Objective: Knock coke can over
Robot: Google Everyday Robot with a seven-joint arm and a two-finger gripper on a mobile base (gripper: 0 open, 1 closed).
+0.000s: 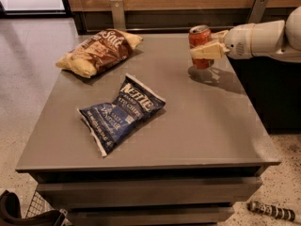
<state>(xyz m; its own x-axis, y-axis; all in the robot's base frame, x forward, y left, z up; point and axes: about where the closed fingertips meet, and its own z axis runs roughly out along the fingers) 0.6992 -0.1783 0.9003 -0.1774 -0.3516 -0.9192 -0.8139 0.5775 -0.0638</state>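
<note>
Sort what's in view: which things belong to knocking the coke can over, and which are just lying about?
In the job:
- can, upright at the table's far right
- gripper, right at the can

Lying about:
- brown chip bag, far left
- blue chip bag, middle
- table, only bearing them

There are two chip bags: brown bag (96, 52), blue bag (120, 114). One gripper (205, 44) clasps one coke can (199, 36), far right.
</note>
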